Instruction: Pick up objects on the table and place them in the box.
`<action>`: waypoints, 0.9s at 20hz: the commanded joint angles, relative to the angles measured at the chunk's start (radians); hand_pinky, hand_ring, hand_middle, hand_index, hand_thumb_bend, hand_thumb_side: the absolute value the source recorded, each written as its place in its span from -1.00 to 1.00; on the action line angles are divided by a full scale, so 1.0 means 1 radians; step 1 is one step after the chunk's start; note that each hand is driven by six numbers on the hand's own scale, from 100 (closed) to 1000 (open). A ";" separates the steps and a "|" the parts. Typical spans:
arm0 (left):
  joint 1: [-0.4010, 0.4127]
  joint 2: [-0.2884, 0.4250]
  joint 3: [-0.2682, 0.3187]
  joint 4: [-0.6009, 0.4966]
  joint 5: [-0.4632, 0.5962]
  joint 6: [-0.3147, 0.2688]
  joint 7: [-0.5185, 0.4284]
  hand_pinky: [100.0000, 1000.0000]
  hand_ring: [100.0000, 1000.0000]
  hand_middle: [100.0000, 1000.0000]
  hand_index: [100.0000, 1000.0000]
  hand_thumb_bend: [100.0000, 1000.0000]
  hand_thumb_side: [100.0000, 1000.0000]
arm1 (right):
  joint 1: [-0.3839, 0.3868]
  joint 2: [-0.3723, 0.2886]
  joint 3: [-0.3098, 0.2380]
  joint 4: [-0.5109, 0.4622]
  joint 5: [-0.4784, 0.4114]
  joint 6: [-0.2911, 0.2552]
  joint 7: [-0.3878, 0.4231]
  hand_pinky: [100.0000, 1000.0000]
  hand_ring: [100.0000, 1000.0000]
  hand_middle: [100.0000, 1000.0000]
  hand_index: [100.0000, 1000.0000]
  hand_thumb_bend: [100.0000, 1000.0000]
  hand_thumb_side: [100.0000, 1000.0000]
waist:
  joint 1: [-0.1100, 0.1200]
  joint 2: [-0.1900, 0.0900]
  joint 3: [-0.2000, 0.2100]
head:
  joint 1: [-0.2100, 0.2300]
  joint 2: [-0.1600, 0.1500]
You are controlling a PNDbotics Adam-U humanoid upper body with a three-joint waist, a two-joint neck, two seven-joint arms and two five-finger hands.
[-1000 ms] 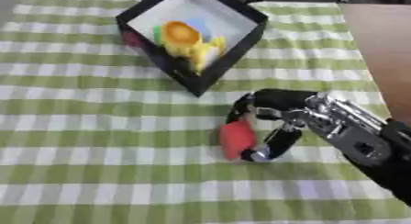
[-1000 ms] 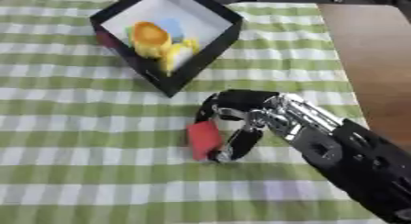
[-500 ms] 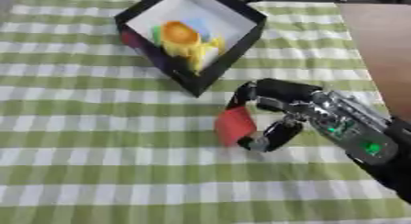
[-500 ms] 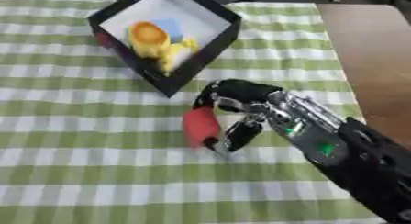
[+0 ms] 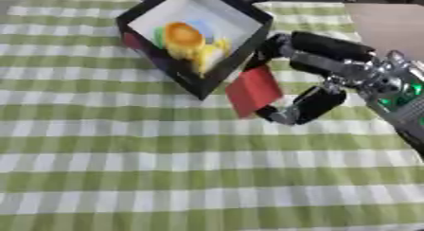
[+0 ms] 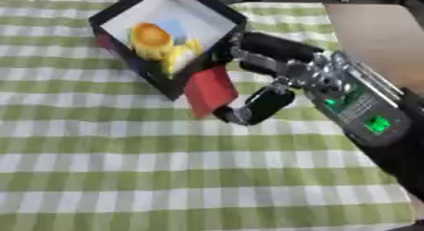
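Observation:
My right hand (image 5: 319, 69) comes in from the right and is shut on a red block (image 5: 253, 91), pinched between thumb and curled fingers and lifted off the cloth. The block hangs just beside the near right wall of the black box (image 5: 247, 42). That box has a white inside and holds an orange round thing (image 5: 183, 34), a yellow thing (image 5: 212, 51) and something pale blue and green behind them. My left hand shows in no view.
A green-and-white checked cloth (image 5: 165, 168) covers the table. Bare brown tabletop (image 5: 389, 22) shows at the upper right, past the cloth's edge.
My right hand has lifted the red block off the cloth and carried it up toward the box. The view has hardly shifted, so the box sits about where it was.

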State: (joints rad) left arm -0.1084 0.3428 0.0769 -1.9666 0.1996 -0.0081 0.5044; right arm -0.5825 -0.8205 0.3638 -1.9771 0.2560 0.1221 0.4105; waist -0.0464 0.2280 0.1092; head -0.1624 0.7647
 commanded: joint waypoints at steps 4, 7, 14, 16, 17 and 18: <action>-0.013 0.028 0.001 -0.017 -0.003 0.000 -0.005 0.66 0.49 0.50 0.64 -0.62 0.33 | -0.179 -0.015 -0.049 0.074 -0.009 0.113 0.002 0.57 0.37 -0.07 0.15 -1.00 -1.00 | -0.006 -0.028 0.011 | -0.017 0.004; -0.027 0.031 -0.005 -0.019 -0.001 -0.001 -0.013 0.65 0.49 0.50 0.64 -0.62 0.32 | -0.302 0.070 -0.028 0.269 0.063 0.095 0.005 0.57 0.37 -0.07 0.15 -1.00 -1.00 | -0.005 -0.027 0.025 | -0.032 -0.004; -0.068 0.025 -0.022 -0.029 0.003 -0.007 -0.029 0.65 0.49 0.50 0.63 -0.61 0.31 | -0.491 0.291 -0.037 0.731 0.278 -0.065 -0.048 0.57 0.38 -0.06 0.15 -1.00 -1.00 | -0.001 -0.002 0.065 | -0.073 -0.034; -0.078 0.024 -0.026 -0.029 0.005 -0.006 -0.033 0.65 0.49 0.50 0.63 -0.61 0.31 | -0.523 0.335 -0.046 0.832 0.338 -0.111 -0.062 0.58 0.39 -0.05 0.16 -1.00 -1.00 | -0.003 0.006 0.075 | -0.081 -0.038; -0.081 0.024 -0.028 -0.030 0.007 -0.005 -0.035 0.65 0.49 0.50 0.63 -0.61 0.31 | -0.536 0.353 -0.050 0.874 0.370 -0.136 -0.070 0.58 0.40 -0.05 0.16 -0.99 -1.00 | -0.004 0.009 0.080 | -0.084 -0.040; -0.083 0.024 -0.029 -0.030 0.008 -0.005 -0.036 0.65 0.49 0.50 0.63 -0.61 0.31 | -0.544 0.369 -0.054 0.909 0.400 -0.161 -0.078 0.58 0.40 -0.04 0.17 -0.98 -1.00 | -0.006 0.012 0.084 | -0.086 -0.041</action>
State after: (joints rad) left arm -0.1802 0.3443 0.0474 -1.9762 0.2022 -0.0123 0.4732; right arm -1.1000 -0.4566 0.3265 -1.1085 0.6181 -0.0105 0.3421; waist -0.0464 0.2431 0.1948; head -0.2425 0.7365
